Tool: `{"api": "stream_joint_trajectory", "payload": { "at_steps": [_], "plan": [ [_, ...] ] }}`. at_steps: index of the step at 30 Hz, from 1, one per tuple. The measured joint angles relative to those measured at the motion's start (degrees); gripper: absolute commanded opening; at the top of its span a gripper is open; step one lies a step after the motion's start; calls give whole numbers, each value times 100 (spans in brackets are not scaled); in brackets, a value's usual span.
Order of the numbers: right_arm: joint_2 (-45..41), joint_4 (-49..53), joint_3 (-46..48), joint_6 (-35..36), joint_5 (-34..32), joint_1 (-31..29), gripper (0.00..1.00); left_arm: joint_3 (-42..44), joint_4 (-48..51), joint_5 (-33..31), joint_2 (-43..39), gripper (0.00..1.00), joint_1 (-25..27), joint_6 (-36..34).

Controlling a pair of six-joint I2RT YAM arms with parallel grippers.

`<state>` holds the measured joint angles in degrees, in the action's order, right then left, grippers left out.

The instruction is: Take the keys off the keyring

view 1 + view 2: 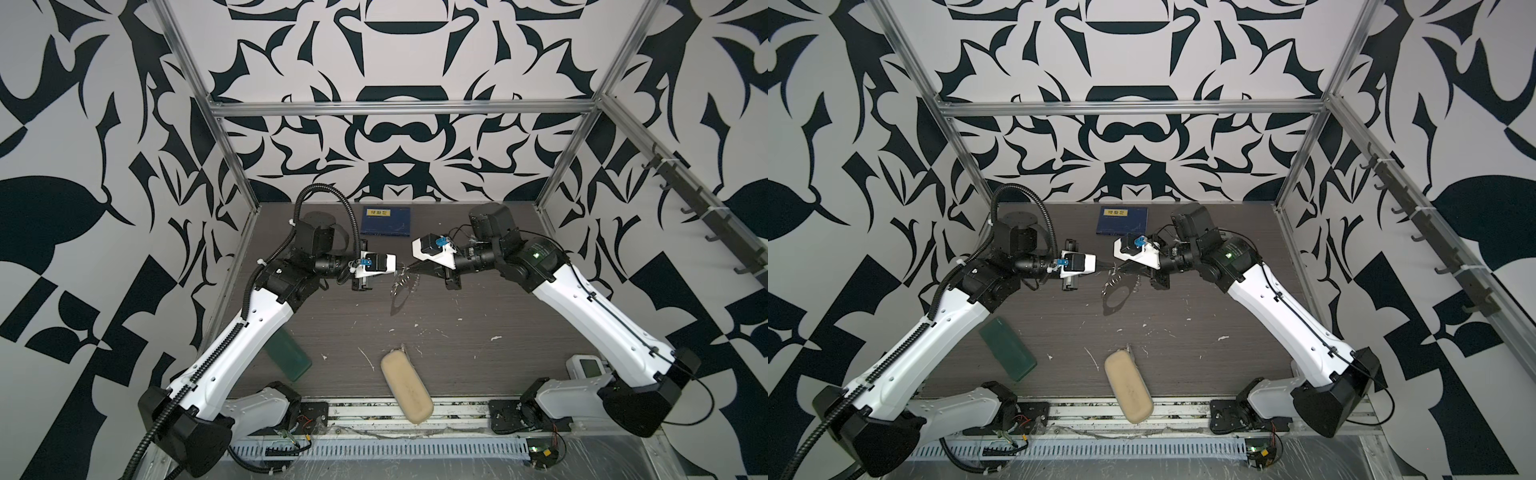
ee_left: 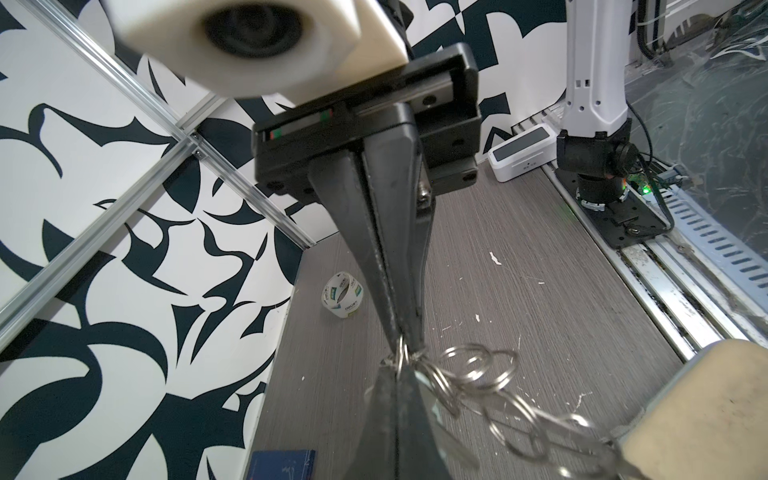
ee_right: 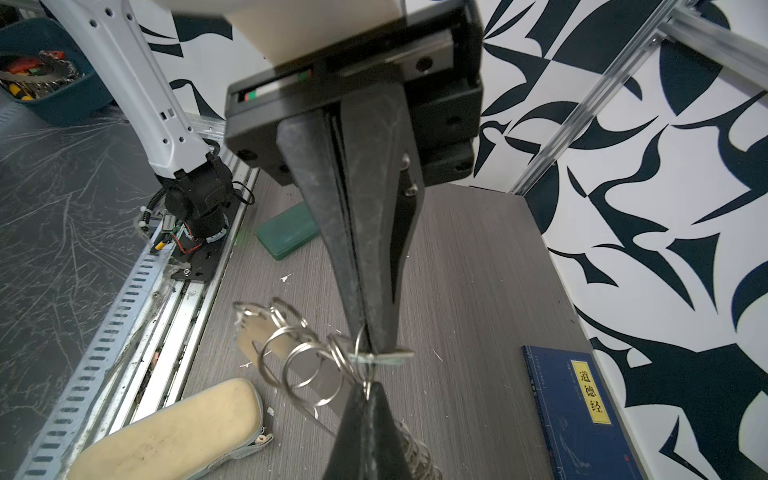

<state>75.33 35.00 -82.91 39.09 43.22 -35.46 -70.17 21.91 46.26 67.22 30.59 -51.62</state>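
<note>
Pincers (image 2: 402, 353) — both tight on keyring (image 2: 434, 376)

Both top views are taken from high above the front edge, angled down toward the back wall. The whole table (image 1: 457, 299) is covered, with near-identical framing. The left wrist camera is set close behind the left gripper (image 2: 397, 372) and aimed along its fingers at the right gripper (image 2: 401, 340), toward the table's right side. The right wrist camera is mirrored, and the left gripper (image 3: 368, 343) is seen head-on. The keyring (image 2: 478, 370), beige case (image 3: 174, 424) and blue book (image 3: 577, 411) are shared by all four views.
</note>
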Motion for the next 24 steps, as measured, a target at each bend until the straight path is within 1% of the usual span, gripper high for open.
{"api": "stream_joint_trajectory", "payload": {
  "at_steps": [5,8,11,14,17,19,22,24],
  "plan": [
    [-343,-866,553,-323,535,321,0,2,-208,-2,0,0,-9,149],
    [-455,-1410,776,-667,872,490,0,4,-365,-4,-4,0,-9,236],
    [-549,-2199,1137,-1193,1156,590,0,26,-557,-4,-20,0,-11,341],
    [-599,-3362,1648,-1976,1373,662,0,125,-793,-11,-42,0,-39,505],
    [-518,-4800,2153,-2949,1491,717,0,162,-957,-42,-31,0,-74,673],
    [-348,-6022,2463,-3735,1530,737,0,162,-1060,-125,-33,0,-103,743],
    [46,-7597,2726,-4809,1565,774,0,155,-1176,-323,-31,0,-144,835],
    [177,-8166,2852,-5211,1563,776,0,116,-1128,-446,-26,0,-146,846]
  ]
}}
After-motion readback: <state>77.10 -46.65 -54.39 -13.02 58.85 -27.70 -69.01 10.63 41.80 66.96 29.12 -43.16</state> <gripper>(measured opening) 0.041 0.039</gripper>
